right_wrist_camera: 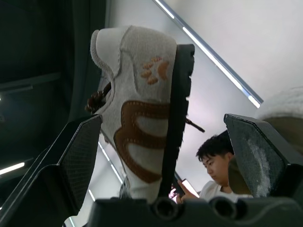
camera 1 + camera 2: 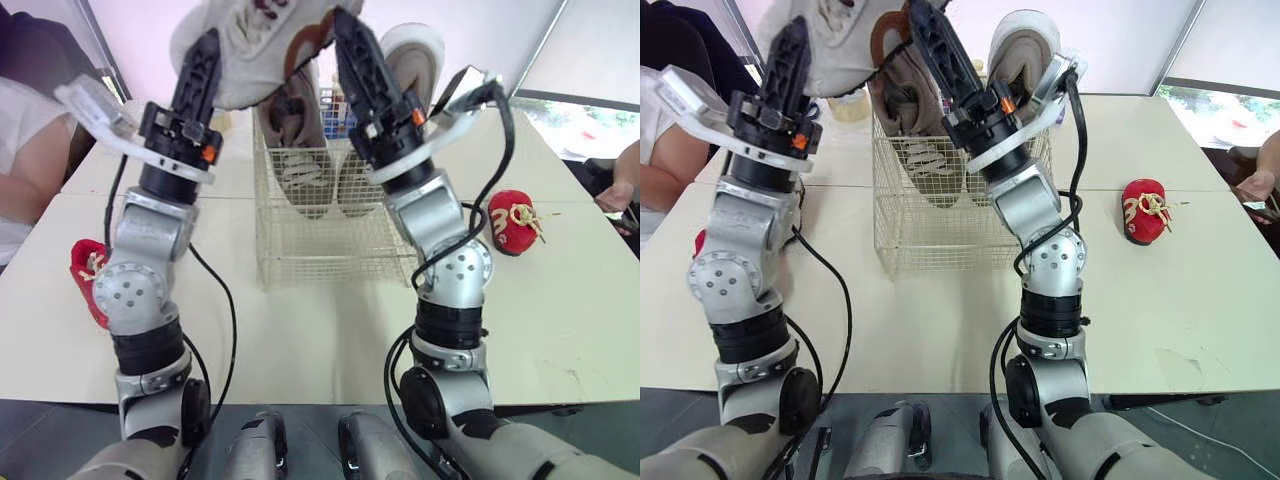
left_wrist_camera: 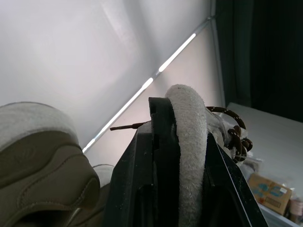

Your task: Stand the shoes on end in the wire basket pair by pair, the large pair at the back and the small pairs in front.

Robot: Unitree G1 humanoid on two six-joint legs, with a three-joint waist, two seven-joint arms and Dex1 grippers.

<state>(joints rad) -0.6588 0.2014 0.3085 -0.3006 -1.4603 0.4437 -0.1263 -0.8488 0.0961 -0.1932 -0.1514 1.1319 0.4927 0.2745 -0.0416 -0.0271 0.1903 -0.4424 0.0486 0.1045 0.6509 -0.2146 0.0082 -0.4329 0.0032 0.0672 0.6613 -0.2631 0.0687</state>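
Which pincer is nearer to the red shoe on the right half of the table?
Right. The right pincer, open, is up over the basket, left of the red shoe. The left pincer is further left, shut on a raised white shoe.

Cream-and-brown large shoe [image 1: 137, 118], red small shoe [image 2: 512, 222], white wire basket [image 2: 300, 255].

Left gripper [image 3: 182, 118]: raised high, pinched onto the rim of a pale shoe [image 2: 250, 50].
Right gripper [image 1: 162, 122]: raised beside it, fingers spread wide.
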